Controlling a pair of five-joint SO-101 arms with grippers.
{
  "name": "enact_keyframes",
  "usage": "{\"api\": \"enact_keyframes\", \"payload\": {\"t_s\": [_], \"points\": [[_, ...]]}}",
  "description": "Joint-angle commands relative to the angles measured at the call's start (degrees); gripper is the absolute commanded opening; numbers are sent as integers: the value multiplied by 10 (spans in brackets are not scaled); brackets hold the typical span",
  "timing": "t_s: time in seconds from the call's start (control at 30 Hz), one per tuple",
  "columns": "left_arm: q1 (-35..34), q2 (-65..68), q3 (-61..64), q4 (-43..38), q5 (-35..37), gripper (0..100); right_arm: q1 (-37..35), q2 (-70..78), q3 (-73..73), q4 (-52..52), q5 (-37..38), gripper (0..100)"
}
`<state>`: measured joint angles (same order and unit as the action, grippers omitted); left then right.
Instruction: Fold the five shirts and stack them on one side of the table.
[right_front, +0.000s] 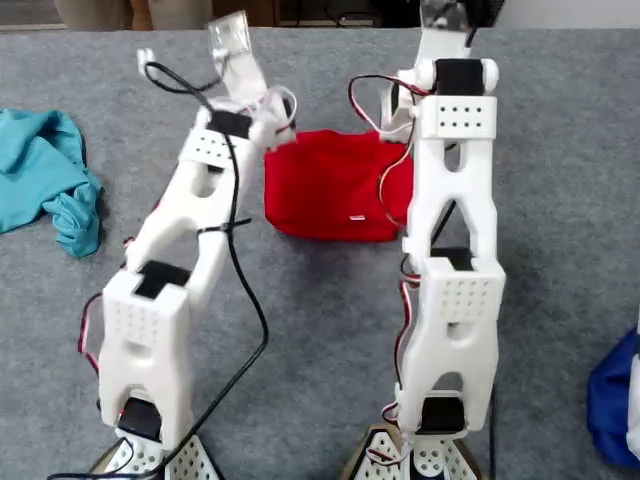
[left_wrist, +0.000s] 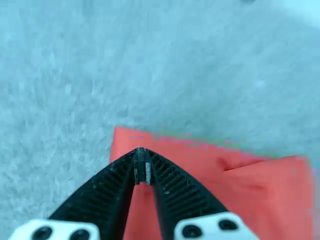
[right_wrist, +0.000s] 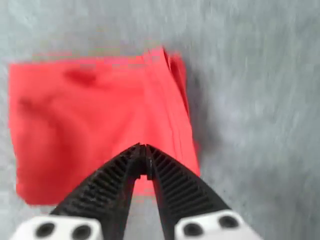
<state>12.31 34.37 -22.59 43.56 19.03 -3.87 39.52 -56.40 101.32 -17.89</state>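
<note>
Your two arms stand side by side on a grey-covered table (right_front: 560, 150), with a red shirt (right_front: 330, 190) lying between their upper ends as a neat, roughly square folded packet. By my reading it is the one finished fold, and it sits mid-table rather than at a side, so stacking has not begun. A teal shirt (right_front: 40, 170) lies crumpled near one table edge, and a blue shirt (right_front: 612, 400) is bunched at the opposite edge. Both look unfolded, so most of the task is left. The high view gives you this layout of the three shirts, but it does not make the jaws readable. The wrist views do. Your left gripper (left_wrist: 141, 170) has its jaws pressed together and holds nothing, poised over a corner of the red shirt (left_wrist: 240, 190). Your right gripper (right_wrist: 145, 165) is likewise closed and empty, above the red shirt (right_wrist: 80, 125) near its layered folded edge.
</note>
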Motion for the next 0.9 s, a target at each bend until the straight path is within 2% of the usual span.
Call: {"api": "enact_keyframes", "payload": {"t_s": [0.0, 0.17, 0.33, 0.43, 0.57, 0.77, 0.87], "points": [[4, 33, -53, -6, 0, 18, -4, -61, 93, -1, -18, 5], [4, 92, -117, 30, -3, 18, 20, -22, 189, -67, -16, 5], [-5, 156, -178, 35, -4, 18, 49, 46, 196, -87, -13, 5], [-18, 182, -211, 45, -3, 18, 74, 81, 176, -83, -13, 5], [-18, 203, -269, 97, -3, 18, 89, 95, 145, -71, -13, 5], [-6, 209, -373, 190, -3, 18, 57, 87, 29, 6, -13, 5], [5, 209, -433, 244, -3, 18, 36, 77, -15, 9, -13, 5]]}}
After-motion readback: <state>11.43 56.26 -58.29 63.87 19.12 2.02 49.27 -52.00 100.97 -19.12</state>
